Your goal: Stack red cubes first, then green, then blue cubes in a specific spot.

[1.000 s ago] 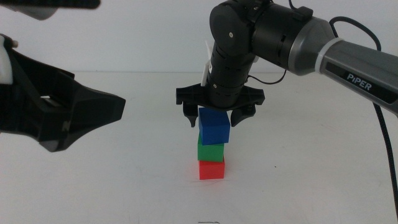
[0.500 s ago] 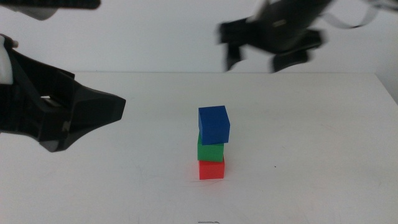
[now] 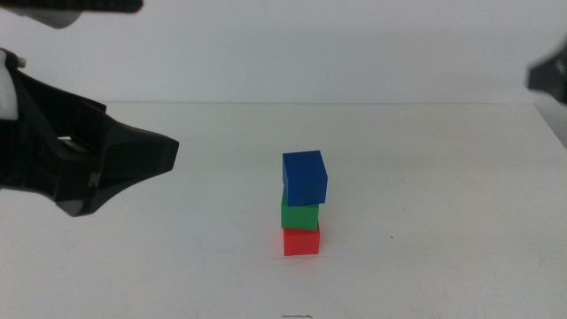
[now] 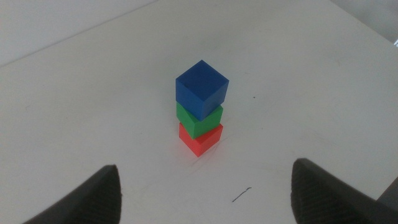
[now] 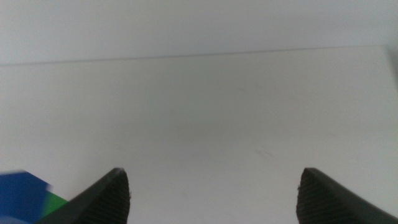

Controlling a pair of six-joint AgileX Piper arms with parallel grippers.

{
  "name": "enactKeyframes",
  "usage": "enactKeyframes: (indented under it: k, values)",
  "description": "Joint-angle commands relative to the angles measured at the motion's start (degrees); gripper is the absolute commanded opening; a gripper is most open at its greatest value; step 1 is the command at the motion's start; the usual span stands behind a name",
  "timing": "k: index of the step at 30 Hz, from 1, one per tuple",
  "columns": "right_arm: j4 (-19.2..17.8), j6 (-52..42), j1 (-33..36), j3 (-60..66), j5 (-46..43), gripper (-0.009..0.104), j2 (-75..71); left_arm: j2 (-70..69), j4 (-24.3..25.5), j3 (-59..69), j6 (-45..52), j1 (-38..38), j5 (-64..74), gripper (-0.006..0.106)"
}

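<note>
The red cube stands on the white table with the green cube on it and the blue cube on top, turned slightly and overhanging a little to the right. The stack also shows in the left wrist view: red cube, green cube, blue cube. My left gripper is open and empty, held off to the left of the stack. My right gripper is open and empty, high at the right edge. The blue cube and green cube show at its view's corner.
The table's far edge meets a plain white wall. A small dark mark lies on the table in front of the stack.
My right gripper has let go of the blue cube on top of the stack, risen and pulled away to the right, almost out of the middle view. The left arm has not moved.
</note>
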Motion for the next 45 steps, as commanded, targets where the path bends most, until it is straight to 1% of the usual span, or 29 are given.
enactKeyframes:
  k: [1,11,15,16,18,21,25,28,30,32,37,42,43,45]
  values:
    - [0.62,-4.60,-2.77,2.17,-5.36,0.087,-3.39,-0.09,-1.61,-1.54,-0.15,-0.09,-3.68,0.094]
    - [0.62,-5.02,-3.29,2.94,-5.52,0.087,-3.63,-0.09,-1.61,-1.54,-0.15,-0.09,-3.68,0.094]
    - [0.56,-5.02,-3.29,2.94,-5.52,0.087,-3.63,-1.95,5.36,-1.27,-0.15,0.15,-4.86,0.094]
    - [0.56,-5.02,-3.29,2.94,-5.42,0.087,-3.63,-3.11,5.86,-0.42,-0.15,0.76,-6.32,0.094]
    - [0.62,-5.02,-3.29,2.94,-5.38,0.087,-3.63,-5.76,6.15,2.87,-0.15,3.31,-10.24,0.094]
    - [0.34,-5.02,-3.29,2.94,-5.41,0.087,-3.63,-10.57,6.58,8.65,-0.15,9.14,-17.74,0.094]
    - [-0.32,-5.02,-3.29,2.94,-5.41,0.087,-3.63,-15.57,10.64,16.30,-0.15,18.33,-26.57,0.094]
    - [-0.32,-5.02,-3.29,2.94,-5.41,0.087,-3.63,-18.57,11.06,21.22,-1.07,23.55,-30.15,0.094]
    - [-0.32,-5.02,-3.29,2.94,-5.41,0.087,-3.63,-19.97,11.06,23.23,-1.76,25.22,-30.48,0.094]
    - [-0.32,-5.02,-3.29,2.94,-5.41,0.087,-3.63,-20.90,11.33,24.59,-1.95,25.66,-30.48,0.094]
    - [-0.51,-5.02,-3.29,2.94,-5.41,0.087,-3.63,-22.17,13.80,25.94,-1.90,25.60,-30.43,0.094]
    - [-0.51,-5.02,-3.29,2.94,-5.41,0.087,-3.63,-22.17,13.80,25.94,-1.90,25.60,-30.49,0.094]
    - [-0.40,-5.05,-2.29,2.94,-5.41,0.087,-3.70,-22.17,13.80,25.94,-1.90,25.60,-30.49,0.094]
    - [-2.79,-5.03,-1.52,2.94,-5.41,0.087,-4.25,-22.17,13.80,26.16,-1.90,25.69,-30.49,0.094]
